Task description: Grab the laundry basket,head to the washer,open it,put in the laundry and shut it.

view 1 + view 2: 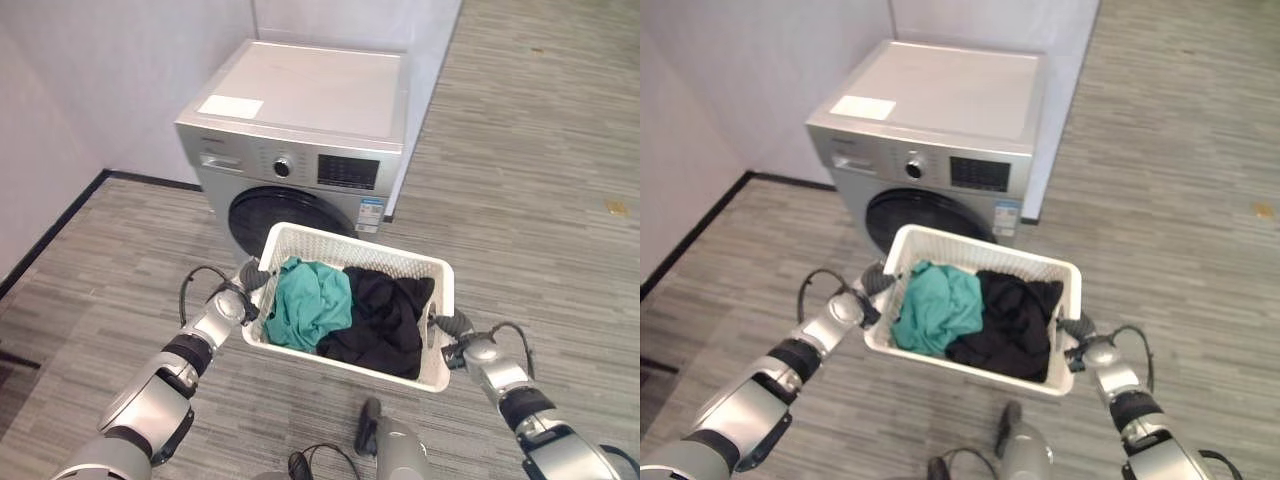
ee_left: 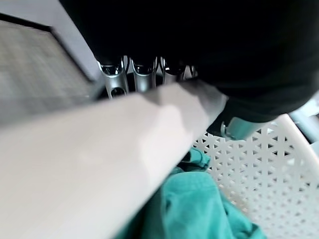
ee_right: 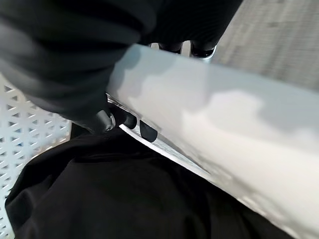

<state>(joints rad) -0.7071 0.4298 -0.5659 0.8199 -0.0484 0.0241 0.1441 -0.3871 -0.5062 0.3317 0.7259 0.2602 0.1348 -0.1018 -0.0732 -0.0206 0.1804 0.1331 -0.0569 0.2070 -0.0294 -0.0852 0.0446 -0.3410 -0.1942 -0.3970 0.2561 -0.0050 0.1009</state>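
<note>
I hold a white lattice laundry basket point(image 1: 350, 245) in the air just in front of the washer point(image 1: 320, 90). A teal garment point(image 1: 310, 300) lies in its left half and a black garment point(image 1: 385, 315) in its right half. My left hand point(image 1: 248, 283) grips the basket's left rim, its fingers point(image 2: 134, 74) curled over the edge. On the right rim sits my right hand point(image 1: 447, 330), whose dark fingertips point(image 3: 129, 122) hook under the rim point(image 3: 224, 124). The silver front-loading washer has its round dark door point(image 1: 275, 215) shut, partly hidden behind the basket.
The washer stands in a corner between white walls, with a black baseboard point(image 1: 60, 225) along the left wall. A white sheet point(image 1: 230, 106) lies on its top. Grey wood-pattern floor point(image 1: 520, 150) stretches out to the right and around me.
</note>
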